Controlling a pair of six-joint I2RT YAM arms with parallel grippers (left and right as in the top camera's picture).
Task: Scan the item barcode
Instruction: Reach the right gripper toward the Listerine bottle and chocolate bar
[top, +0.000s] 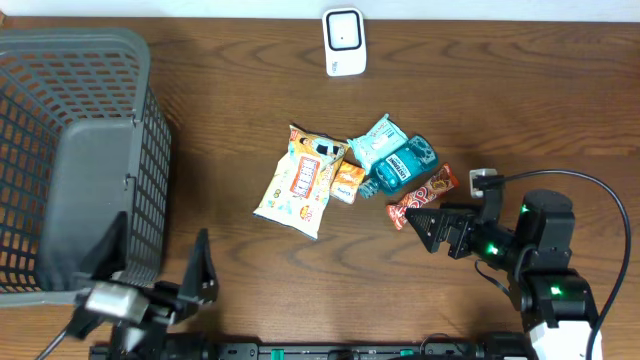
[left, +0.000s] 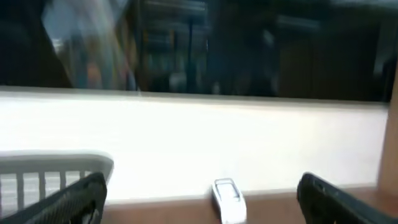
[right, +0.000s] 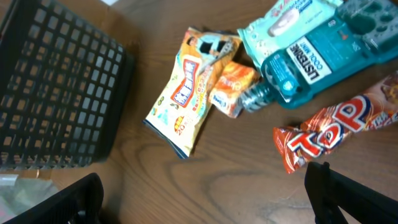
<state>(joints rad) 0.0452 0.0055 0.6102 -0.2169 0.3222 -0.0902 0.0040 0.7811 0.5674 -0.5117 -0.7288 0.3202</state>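
At the near right of the table, the right gripper (right: 205, 202) has its jaws spread wide, with nothing held. Its two dark fingers (right: 348, 196) sit at the bottom corners of the wrist view. The red Top bar (right: 339, 127) lies on the table, beyond the right-hand finger in that view. I cannot tell whether they touch. Just past the bar is the blue Listerine bottle (right: 317, 59), on its side with its cap pointing left. A teal wipes pack (right: 286, 22) is at the far side of the bottle, touching it. A small orange packet (right: 233, 87) sits at the bottle's cap, and a yellow snack bag (right: 186, 93) is just left of the packet, overlapping its edge. All five items form one cluster mid-table, left and far of the right gripper.

The white scanner (top: 345, 42) stands at the far edge of the table (top: 220, 80), well apart from the cluster and from both arms.

At the near left, the left gripper (left: 199, 202) is also fully spread and empty. Its fingers (left: 62, 202) are raised and aimed at the far wall, next to the grey mesh basket (top: 80, 150) at the left edge.
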